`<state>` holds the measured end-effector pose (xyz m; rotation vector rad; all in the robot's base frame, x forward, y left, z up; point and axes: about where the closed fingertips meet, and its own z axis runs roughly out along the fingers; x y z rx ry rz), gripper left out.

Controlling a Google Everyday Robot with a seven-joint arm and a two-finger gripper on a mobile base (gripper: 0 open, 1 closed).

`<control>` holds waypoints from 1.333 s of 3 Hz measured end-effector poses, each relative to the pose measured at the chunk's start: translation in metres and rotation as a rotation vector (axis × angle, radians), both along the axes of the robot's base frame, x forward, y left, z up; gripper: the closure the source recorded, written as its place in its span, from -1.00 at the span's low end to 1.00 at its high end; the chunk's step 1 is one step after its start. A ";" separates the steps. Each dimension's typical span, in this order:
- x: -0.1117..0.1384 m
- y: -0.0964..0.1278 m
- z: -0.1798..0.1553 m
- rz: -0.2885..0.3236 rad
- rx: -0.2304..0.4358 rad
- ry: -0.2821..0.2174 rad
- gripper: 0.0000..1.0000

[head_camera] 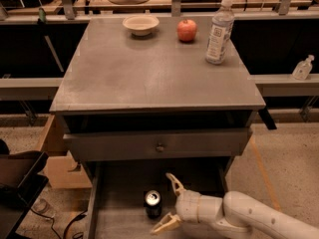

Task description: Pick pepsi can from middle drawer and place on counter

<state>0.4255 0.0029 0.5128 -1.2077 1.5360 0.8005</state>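
Observation:
The pepsi can stands upright on the grey floor of the open middle drawer, near its middle. My gripper is open, reaching in from the lower right at the end of a white arm. One finger points up to the right of the can, and the other lies below and to the right of it. The can sits just left of the gap between them, not held. The counter is the flat grey cabinet top above the drawers.
On the counter's far edge stand a white bowl, a red apple and a clear plastic bottle. A grey drawer front with a round knob juts out above the open drawer. Cardboard boxes sit on the floor at left.

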 end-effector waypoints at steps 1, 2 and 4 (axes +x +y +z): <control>0.017 0.020 -0.019 0.008 -0.008 -0.001 -1.00; 0.028 0.025 -0.041 0.001 0.014 0.017 -1.00; 0.033 0.033 -0.079 0.004 0.058 0.024 -0.51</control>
